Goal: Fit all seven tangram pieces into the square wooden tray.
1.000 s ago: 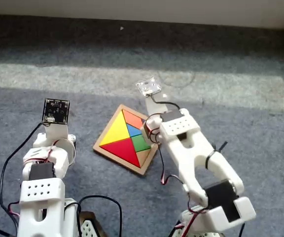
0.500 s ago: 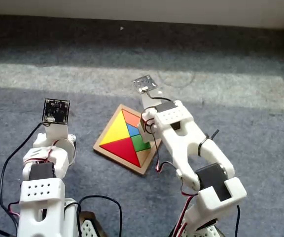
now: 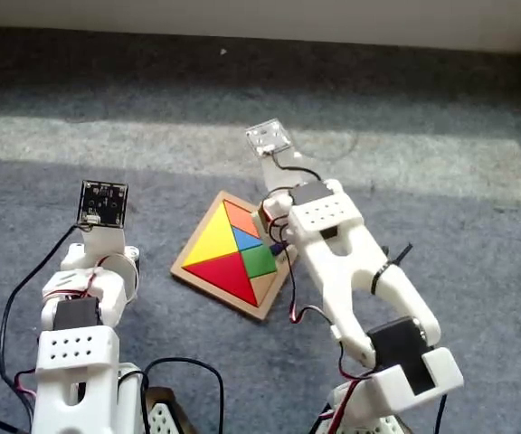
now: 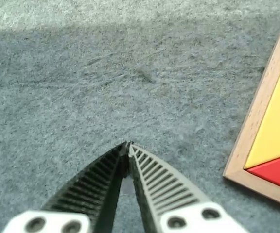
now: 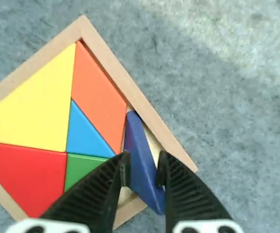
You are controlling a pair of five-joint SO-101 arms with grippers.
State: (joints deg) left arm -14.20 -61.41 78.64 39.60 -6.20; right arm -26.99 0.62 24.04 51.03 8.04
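**Q:** Right side: what are your fingers doing?

**A:** My right gripper [image 5: 142, 164] is closing on the dark blue piece [image 5: 139, 145], one finger to each side of it. The piece is tilted, not flat. Its tip away from my wrist is down inside the tray [image 5: 110, 68], touching the orange piece [image 5: 98, 97] and just inside the rim. Its other end crosses above the rim. Bare wood shows on either side of it.

**Q:** Which pieces lie flat in the tray?

**A:** The yellow triangle [image 5: 38, 104] and the red triangle [image 5: 23, 170] share an edge and fill the half toward my left arm. The orange piece runs along the rim. The light blue triangle [image 5: 86, 133] sits between orange, yellow and green. The green piece [image 5: 84, 167] touches red and light blue, partly under my finger.

**Q:** Left side?

**A:** My left gripper [image 4: 129, 148] is closed on nothing, its tips touching each other. It hangs over the grey carpet [image 4: 81, 73], near the tray's rim on the yellow-and-red side, without touching it.
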